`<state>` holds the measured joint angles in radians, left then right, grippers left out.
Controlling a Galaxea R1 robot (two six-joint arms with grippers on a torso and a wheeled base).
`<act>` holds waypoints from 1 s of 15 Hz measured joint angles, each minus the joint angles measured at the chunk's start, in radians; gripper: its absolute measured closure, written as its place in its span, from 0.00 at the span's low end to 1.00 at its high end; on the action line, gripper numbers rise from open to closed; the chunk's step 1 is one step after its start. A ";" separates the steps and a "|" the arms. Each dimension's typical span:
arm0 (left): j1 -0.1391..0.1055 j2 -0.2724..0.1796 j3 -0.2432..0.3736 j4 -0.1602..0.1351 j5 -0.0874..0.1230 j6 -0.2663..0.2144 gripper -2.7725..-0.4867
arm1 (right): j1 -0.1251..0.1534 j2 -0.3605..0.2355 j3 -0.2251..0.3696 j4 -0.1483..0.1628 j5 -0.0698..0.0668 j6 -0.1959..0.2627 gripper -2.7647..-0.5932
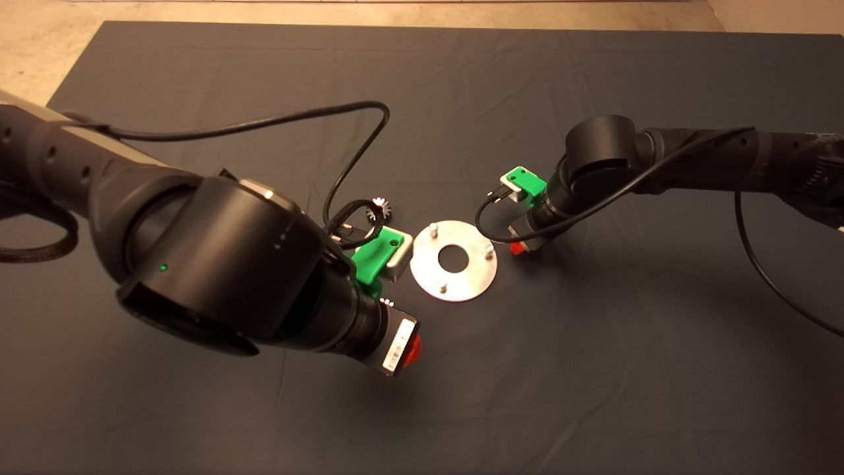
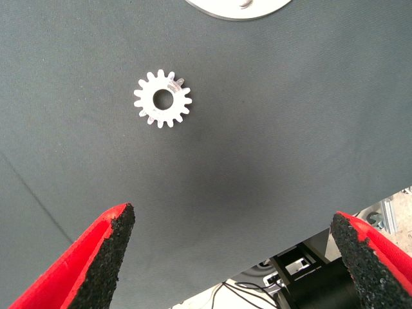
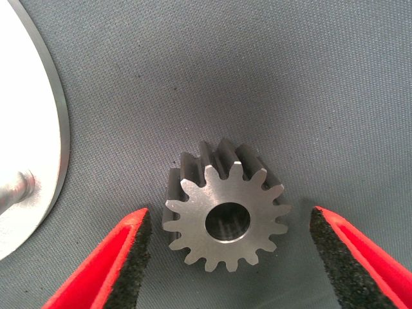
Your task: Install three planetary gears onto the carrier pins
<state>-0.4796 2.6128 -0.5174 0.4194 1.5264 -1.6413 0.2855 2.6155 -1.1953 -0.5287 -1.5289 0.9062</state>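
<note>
gear [image 3: 225, 215] flat between open right gripper [image 3: 228, 257] fingers, disc [image 3: 29, 161] beside

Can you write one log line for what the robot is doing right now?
left tool: open above bare mat | right tool: open around gear on mat | disc: pins bare

Warm overhead light washes the dark grey cloth mat [image 1: 593, 369], throwing soft shadows beneath both black arms. The flat round silver disc [image 1: 435, 277] glares bright. In the left wrist view the small toothed metal gear [image 2: 162, 98] burns out near white; the right wrist view renders its dark-grey steel gear [image 3: 225, 215] crisp, its weave sharp.
</note>
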 joint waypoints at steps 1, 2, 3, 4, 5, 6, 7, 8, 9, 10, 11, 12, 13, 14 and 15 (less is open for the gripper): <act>0.000 0.000 0.000 0.000 0.000 0.000 0.26 | 0.000 0.000 0.000 0.000 0.000 0.000 0.44; 0.000 0.000 0.000 0.000 0.000 0.000 0.26 | 0.000 0.001 -0.002 0.000 0.000 0.000 0.48; 0.000 0.000 0.000 0.000 0.000 0.000 0.26 | 0.000 0.003 -0.008 0.000 0.000 0.001 0.51; 0.000 0.000 0.002 0.000 0.000 0.000 0.26 | 0.000 0.003 -0.012 0.000 0.000 0.006 0.51; 0.000 0.000 0.003 0.000 0.000 0.000 0.26 | 0.000 0.006 -0.015 0.000 0.002 0.012 0.53; 0.000 0.000 0.003 0.000 0.000 0.000 0.26 | 0.000 0.006 -0.016 0.000 0.003 0.014 0.56; 0.000 0.000 0.003 0.000 0.000 0.000 0.26 | 0.000 0.006 -0.017 0.000 0.004 0.016 0.56; 0.000 0.000 0.003 0.000 0.000 0.000 0.26 | 0.000 0.006 -0.017 0.000 0.007 0.019 0.61; 0.000 0.000 0.003 0.000 0.000 0.000 0.26 | 0.000 0.007 -0.018 0.000 0.009 0.019 0.64; 0.000 0.000 0.003 0.000 0.000 0.000 0.26 | 0.000 0.009 -0.019 0.000 0.010 0.021 0.64; 0.000 0.000 0.003 0.000 0.000 0.000 0.26 | 0.000 0.011 -0.020 0.000 0.011 0.022 0.66; 0.000 0.000 0.003 0.000 0.000 0.000 0.26 | 0.000 0.011 -0.020 0.000 0.016 0.022 0.71; 0.000 0.000 0.003 0.000 0.000 0.000 0.26 | 0.000 0.011 -0.020 0.000 0.017 0.022 0.71; 0.000 0.000 0.003 0.000 0.000 0.000 0.26 | 0.000 0.011 -0.020 0.001 0.017 0.022 0.73; 0.000 0.000 0.003 0.000 0.000 0.000 0.26 | 0.000 0.011 -0.020 0.001 0.017 0.022 0.73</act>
<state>-0.4796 2.6128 -0.5143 0.4190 1.5264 -1.6413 0.2855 2.6270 -1.2151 -0.5281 -1.5119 0.9285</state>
